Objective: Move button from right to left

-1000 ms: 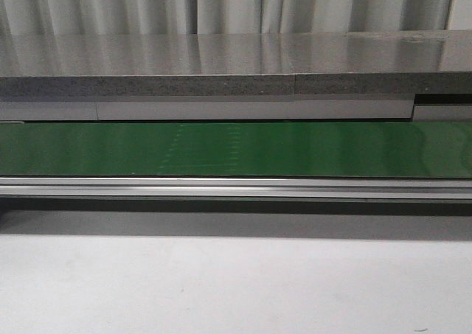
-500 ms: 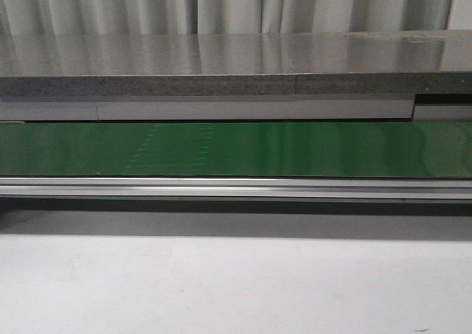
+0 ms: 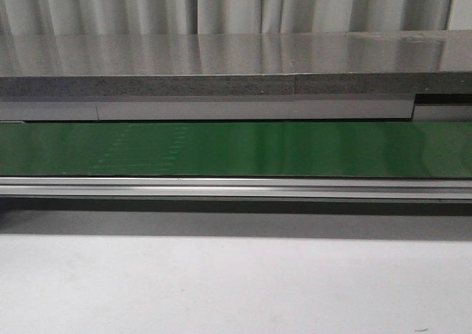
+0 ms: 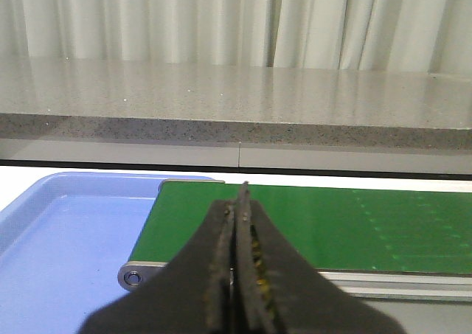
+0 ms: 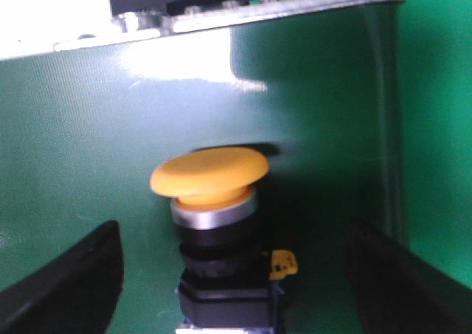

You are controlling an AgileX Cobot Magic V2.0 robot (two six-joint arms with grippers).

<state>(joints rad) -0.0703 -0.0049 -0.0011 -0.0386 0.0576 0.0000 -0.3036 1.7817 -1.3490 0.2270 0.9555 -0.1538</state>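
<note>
Green belt is seen running the full width of the front view, with a grey stone counter behind it and a pale table in front; no arm or button is caught there. From the left wrist, the left gripper is seen clenched with nothing between its dark fingers, pointed at the belt's end next to a blue tray. From the right wrist, the button is shown lying on its side on the belt, yellow-orange cap toward the top of the view, sitting right between the spread fingers of the right gripper, not touched by either one.
</note>
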